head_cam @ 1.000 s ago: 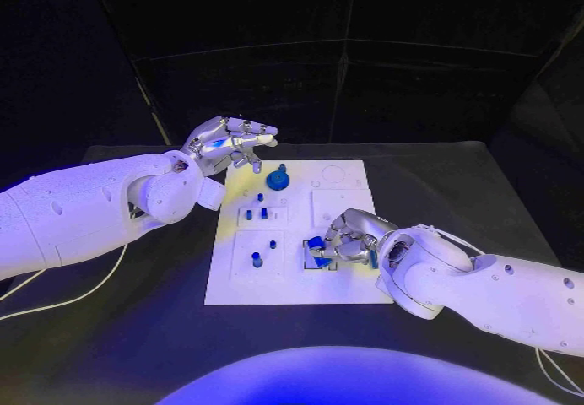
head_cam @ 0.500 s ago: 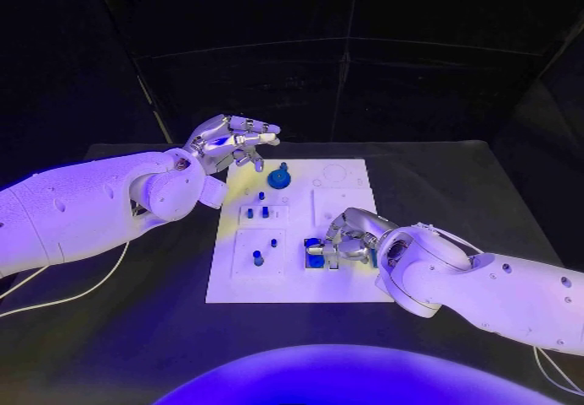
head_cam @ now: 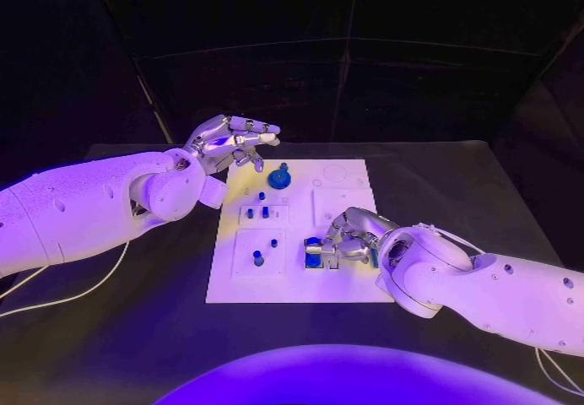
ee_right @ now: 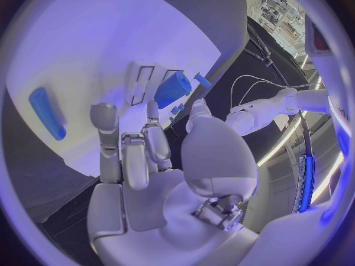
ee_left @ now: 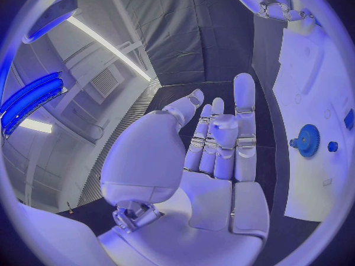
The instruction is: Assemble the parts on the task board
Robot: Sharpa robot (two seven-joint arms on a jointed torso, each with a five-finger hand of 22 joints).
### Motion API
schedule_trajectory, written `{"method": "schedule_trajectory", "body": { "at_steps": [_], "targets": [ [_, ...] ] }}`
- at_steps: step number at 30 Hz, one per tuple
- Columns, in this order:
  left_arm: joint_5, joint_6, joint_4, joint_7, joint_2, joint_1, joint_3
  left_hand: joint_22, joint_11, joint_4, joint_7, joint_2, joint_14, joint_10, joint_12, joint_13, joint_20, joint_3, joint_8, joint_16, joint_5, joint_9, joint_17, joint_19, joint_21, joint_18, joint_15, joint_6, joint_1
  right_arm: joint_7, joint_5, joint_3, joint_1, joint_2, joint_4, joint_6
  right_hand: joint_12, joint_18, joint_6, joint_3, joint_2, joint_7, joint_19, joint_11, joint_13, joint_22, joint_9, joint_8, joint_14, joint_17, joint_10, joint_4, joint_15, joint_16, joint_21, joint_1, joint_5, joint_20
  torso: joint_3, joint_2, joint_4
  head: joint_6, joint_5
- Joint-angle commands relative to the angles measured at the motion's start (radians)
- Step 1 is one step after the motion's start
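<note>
White rectangular task board (head_cam: 292,283) sits mid-table on the black table (head_cam: 487,194), long side running away from the robot.

Right hand (head_cam: 349,236) is over the board's near right part, fingers curled around a blue cylindrical part (head_cam: 316,252) at a dark-outlined recess there. Right wrist view shows the same blue cylinder (ee_right: 172,89) just past the fingertips (ee_right: 103,116), over black-outlined slots; actual contact is not clear, so I cannot tell if it is gripped or just touched. A second, long blue bar (ee_right: 46,113) lies flat on the white surface, apart from the hand.

Left hand (head_cam: 231,140) hovers above the table off the board's far left corner, holding nothing, fingers loosely bent and apart; the left wrist view shows its fingers (ee_left: 244,109) extended, palm empty.

Blue gear-shaped part (head_cam: 278,178) stands on the far part of the board, near the left hand but not touching. Small blue pegs (head_cam: 256,258) stand in the left-side blocks.
</note>
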Motion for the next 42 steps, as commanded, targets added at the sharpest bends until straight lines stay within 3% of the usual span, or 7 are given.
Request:
{"method": "schedule_trajectory", "body": {
  "at_steps": [1, 5, 9, 34, 40, 42],
  "targets": [
    [-0.003, 0.013, 0.002, 0.002, -0.001, 0.002, 0.001, -0.001, 0.002, 0.000, 0.000, 0.005, -0.008, -0.007, 0.006, 0.001, 0.004, -0.006, -0.001, 0.005, -0.003, 0.001, -0.001, -0.001, -0.004, 0.013, 0.001, -0.007, -0.008, 0.040, -0.009, 0.001, 0.002, -0.005, 0.004, 0.021, 0.001, -0.010, -0.007, 0.021, 0.010, -0.003, -0.001, -0.003, 0.007, 0.004, 0.003, 0.009, 0.078, 0.129, 0.001, -0.028, -0.003, 0.001, -0.001, 0.093, 0.009, -0.001, -0.0004, 0.000, -0.0008, 0.000, 0.000],
    [-0.003, 0.013, 0.002, 0.001, -0.001, 0.002, 0.001, -0.001, 0.002, 0.000, 0.000, 0.005, -0.008, -0.007, 0.006, 0.001, 0.004, -0.006, -0.001, 0.005, -0.003, 0.001, -0.001, -0.001, -0.004, 0.013, 0.001, -0.007, -0.008, 0.053, -0.024, 0.001, 0.002, -0.008, 0.005, 0.049, 0.007, -0.011, 0.001, 0.025, 0.022, -0.006, 0.001, -0.005, 0.017, 0.010, 0.011, 0.020, 0.079, 0.132, 0.005, -0.078, -0.005, 0.002, 0.001, 0.194, 0.036, -0.003, -0.0002, 0.000, -0.0019, -0.002, -0.001],
    [-0.003, 0.013, 0.002, 0.000, -0.001, 0.002, 0.001, -0.001, 0.002, 0.000, 0.000, 0.005, -0.008, -0.007, 0.006, 0.001, 0.004, -0.006, -0.001, 0.005, -0.003, 0.001, -0.001, -0.001, -0.004, 0.013, 0.001, -0.007, -0.008, 0.054, -0.039, 0.001, 0.002, -0.007, 0.005, 0.059, 0.013, -0.011, 0.008, 0.022, 0.026, -0.008, 0.003, -0.007, 0.026, 0.014, 0.015, 0.028, 0.079, 0.133, 0.010, -0.103, -0.007, 0.002, 0.003, 0.231, 0.037, -0.004, -0.0001, 0.000, 0.0004, -0.002, -0.004],
    [-0.003, 0.014, 0.001, -0.007, -0.003, 0.002, 0.001, -0.002, 0.002, 0.001, 0.000, 0.006, -0.008, -0.008, 0.007, 0.002, 0.004, -0.008, -0.001, 0.005, -0.003, 0.001, -0.001, -0.001, -0.004, 0.013, 0.001, -0.008, -0.008, 0.034, -0.094, 0.001, 0.002, -0.009, 0.001, 0.041, 0.024, -0.014, 0.027, 0.024, 0.057, -0.019, 0.009, -0.018, 0.044, 0.029, 0.029, 0.054, 0.080, 0.141, 0.021, -0.170, -0.015, 0.004, 0.009, 0.316, 0.038, -0.011, 0.0005, 0.001, 0.0004, -0.004, -0.005],
    [-0.003, 0.014, 0.000, -0.007, -0.003, 0.002, 0.000, -0.002, 0.002, 0.001, 0.000, 0.006, -0.008, -0.008, 0.007, 0.002, 0.004, -0.008, -0.001, 0.005, -0.003, 0.001, -0.001, -0.001, -0.004, 0.013, 0.001, -0.008, -0.008, 0.070, -0.083, 0.001, 0.002, -0.013, 0.005, 0.001, 0.025, -0.014, 0.026, 0.011, 0.057, -0.017, 0.009, -0.016, 0.046, 0.031, 0.029, 0.054, 0.080, 0.141, 0.023, -0.158, -0.014, 0.005, 0.010, 0.289, 0.042, -0.011, 0.0005, 0.000, -0.0010, -0.003, -0.007],
    [-0.003, 0.014, 0.000, -0.007, -0.003, 0.002, 0.000, -0.002, 0.002, 0.001, 0.000, 0.006, -0.008, -0.008, 0.007, 0.002, 0.004, -0.008, -0.001, 0.005, -0.003, 0.001, -0.001, -0.001, -0.004, 0.013, 0.001, -0.008, -0.008, 0.096, -0.060, 0.001, 0.002, -0.020, 0.009, -0.035, 0.016, -0.014, 0.008, -0.002, 0.060, -0.012, 0.006, -0.012, 0.037, 0.023, 0.024, 0.044, 0.079, 0.138, 0.017, -0.142, -0.011, 0.003, 0.005, 0.261, 0.077, -0.010, 0.0004, 0.001, -0.0006, -0.003, -0.008]
  ]
}}
